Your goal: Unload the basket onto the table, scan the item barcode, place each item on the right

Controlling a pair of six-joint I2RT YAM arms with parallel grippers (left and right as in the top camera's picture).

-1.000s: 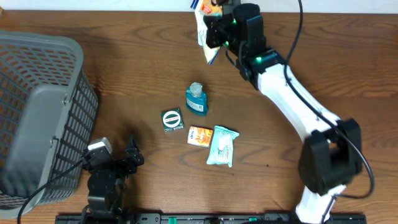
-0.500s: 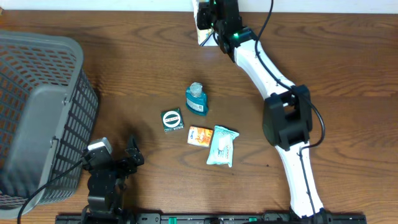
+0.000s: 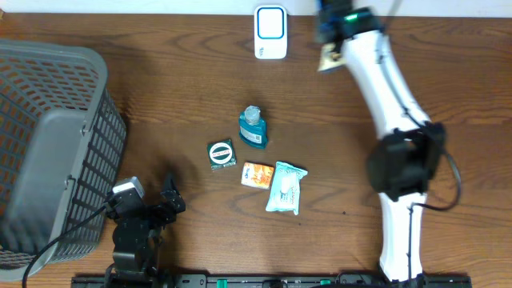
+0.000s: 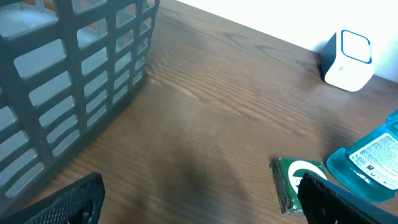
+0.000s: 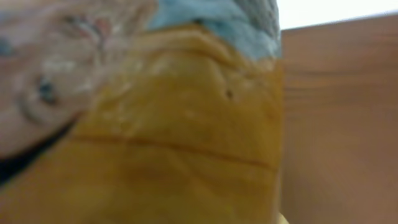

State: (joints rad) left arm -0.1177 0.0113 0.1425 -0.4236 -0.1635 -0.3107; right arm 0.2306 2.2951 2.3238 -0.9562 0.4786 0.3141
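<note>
Brown wood table [image 3: 160, 88] fills the overhead view, with a grey basket [image 3: 104, 128] at the left edge and a white scanner [image 3: 270, 32] with a blue-edged face at the far side. Only this view shows the whole spread: a teal bottle [image 3: 253, 128], a green box [image 3: 222, 154], an orange pack [image 3: 257, 174] and a white pouch [image 3: 286, 188] clustered mid-table, the last two touching.

It also shows the right arm stretched to the far edge, with the right gripper [image 3: 330, 36] to the right of the scanner and apart from it. A snack packet [image 3: 326, 60] pokes out below the gripper.

From the right wrist, that packet is a blurred yellow-orange surface with a blue patch at the top. It crowds nearly the whole frame, leaving a strip of table at the right. No fingers can be made out here. The right gripper is clamped fully closed on the packet.

The left wrist view looks low across the table. The basket wall [image 4: 149, 43] is on the left, the scanner [image 4: 348, 59] is far off, and the bottle [image 4: 373, 158] and green box [image 4: 295, 186] are at the right. The left gripper [image 3: 160, 210] sits near the basket at the near edge. Its dark fingers [image 4: 68, 199] are spread wide at the bottom corners, gripping nothing.
</note>
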